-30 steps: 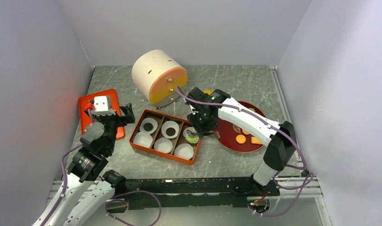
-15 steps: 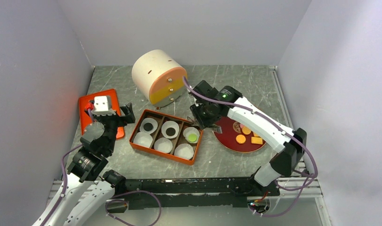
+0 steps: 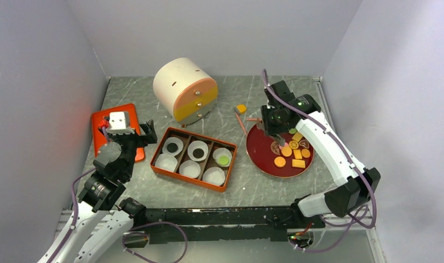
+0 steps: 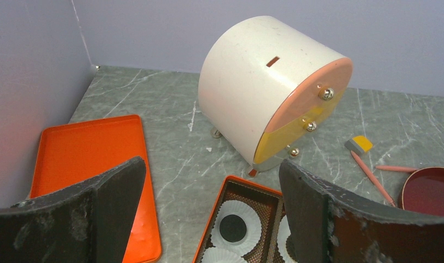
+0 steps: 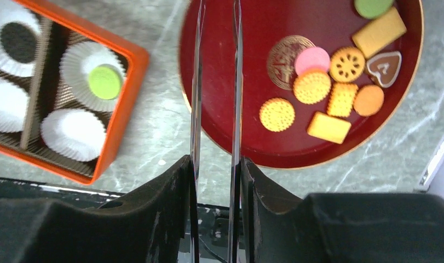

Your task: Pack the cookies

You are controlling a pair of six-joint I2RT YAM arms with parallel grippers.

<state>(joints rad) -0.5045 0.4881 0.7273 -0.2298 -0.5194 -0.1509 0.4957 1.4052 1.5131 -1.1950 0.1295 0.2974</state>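
Observation:
The cookies (image 5: 310,86) lie on a dark red plate (image 5: 252,55): round orange, pink, green, brown heart, orange-yellow squares. The orange box (image 3: 154,160) holds white paper cups. Two cups hold black cookies (image 3: 171,147), one a green cookie (image 3: 224,160), also in the right wrist view (image 5: 105,81). My right gripper (image 3: 271,131) is over the plate's left part (image 3: 260,149), shut on metal tweezers (image 5: 197,82) whose blades stand apart with nothing between them. My left gripper (image 4: 211,170) is open and empty, above the table left of the box.
An orange lid (image 3: 107,134) lies at the left. A round white cabinet with pink and yellow drawers (image 3: 184,90) stands behind the box. A pencil (image 3: 241,124) and a small yellow block (image 3: 241,108) lie between the cabinet and the plate.
My right gripper has moved from the box's right end back to the right, over the plate. The green cookie stays in its cup. The left arm has not moved.

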